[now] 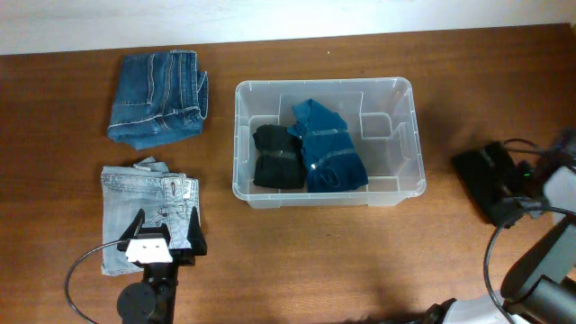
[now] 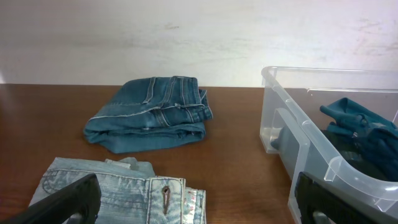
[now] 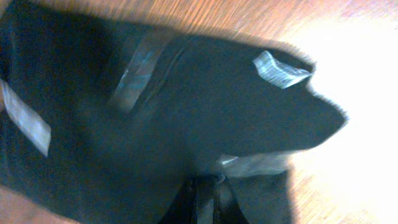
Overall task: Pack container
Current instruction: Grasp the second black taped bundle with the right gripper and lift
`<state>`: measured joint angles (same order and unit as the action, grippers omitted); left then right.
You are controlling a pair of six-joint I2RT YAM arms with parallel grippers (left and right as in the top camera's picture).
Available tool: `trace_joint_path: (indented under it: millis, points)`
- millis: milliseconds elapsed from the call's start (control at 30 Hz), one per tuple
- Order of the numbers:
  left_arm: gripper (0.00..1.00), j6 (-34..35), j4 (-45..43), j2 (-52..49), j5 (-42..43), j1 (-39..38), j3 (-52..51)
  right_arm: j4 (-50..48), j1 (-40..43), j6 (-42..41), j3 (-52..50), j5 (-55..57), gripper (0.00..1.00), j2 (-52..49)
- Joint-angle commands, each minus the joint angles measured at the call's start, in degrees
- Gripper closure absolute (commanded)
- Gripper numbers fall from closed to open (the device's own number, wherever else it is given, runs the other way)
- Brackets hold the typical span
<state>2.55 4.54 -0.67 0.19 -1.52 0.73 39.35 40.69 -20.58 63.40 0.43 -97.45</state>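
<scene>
The clear container (image 1: 407,135) stands mid-table and holds a black folded garment (image 1: 275,157) and a teal garment (image 1: 328,148). It also shows at the right of the left wrist view (image 2: 311,140). My left gripper (image 1: 165,227) is open and empty, high over the near end of the folded light-blue jeans (image 1: 135,202), with its fingers straddling them in the left wrist view (image 2: 196,211). My right gripper (image 3: 208,190) is at the table's right, shut on a black garment with grey reflective strips (image 3: 205,93) (image 1: 486,175), which lies right of the container.
Folded dark-blue jeans (image 1: 157,97) lie at the back left, also seen in the left wrist view (image 2: 152,112). A pale wall runs behind the table. Cables loop near both arm bases at the front.
</scene>
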Motion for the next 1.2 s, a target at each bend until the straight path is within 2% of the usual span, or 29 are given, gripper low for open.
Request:
trace_joint_path:
  millis: [0,167,200,300,367,400,433,467,500,567,667,800,1167]
  points:
    - [0.01,-1.07,0.24,0.33,0.02,-0.17,-0.22,2.97,1.4,-0.46,5.11,-2.36,0.96,-0.44]
    - [0.01,-1.07,0.24,0.33,0.02,-0.17,-0.22,13.33,-0.68,9.22,16.74,-1.66,0.96,-0.42]
    - [0.01,-1.07,0.22,0.31,0.02,-0.17,-0.22,15.26,-1.53,11.76,18.64,-1.27,0.92,-0.42]
    - [0.01,-1.07,0.22,0.31,0.02,-0.17,-0.22,18.86,-5.22,19.65,21.33,-0.52,0.63,-0.42]
    - [0.01,-1.07,0.22,0.31,0.02,-0.17,-0.22,20.9,-8.59,20.59,21.07,3.96,0.42,-0.48]
    - [0.01,-1.07,0.24,0.33,0.02,-0.17,-0.22,21.44,-10.99,20.57,20.46,7.98,0.26,-0.68]
    - [0.01,-1.07,0.24,0.31,0.02,-0.17,-0.22,21.94,-12.94,20.31,19.93,12.09,0.17,-0.72]
    - [0.01,-1.07,0.22,0.33,0.02,-0.17,-0.22,23.06,-17.03,17.46,18.8,22.21,0.09,-0.85]
    - [0.01,-1.07,0.24,0.31,0.02,-0.17,-0.22,23.54,-18.73,16.35,18.27,26.21,0.07,-0.87]
    - [0.01,-1.07,0.22,0.31,0.02,-0.17,-0.22,24.26,-22.58,15.21,16.74,33.46,0.07,-0.87]
    - [0.01,-1.07,0.24,0.31,0.02,-0.17,-0.22,25.03,-25.99,15.23,13.9,37.97,0.09,-0.87]
    - [0.01,-1.07,0.22,0.31,0.02,-0.17,-0.22,24.2,-25.66,15.21,10.69,38.18,0.09,-0.96]
    - [0.01,-1.07,0.22,0.33,0.02,-0.17,-0.22,17.81,-25.33,15.89,4.61,36.89,0.2,-2.03]
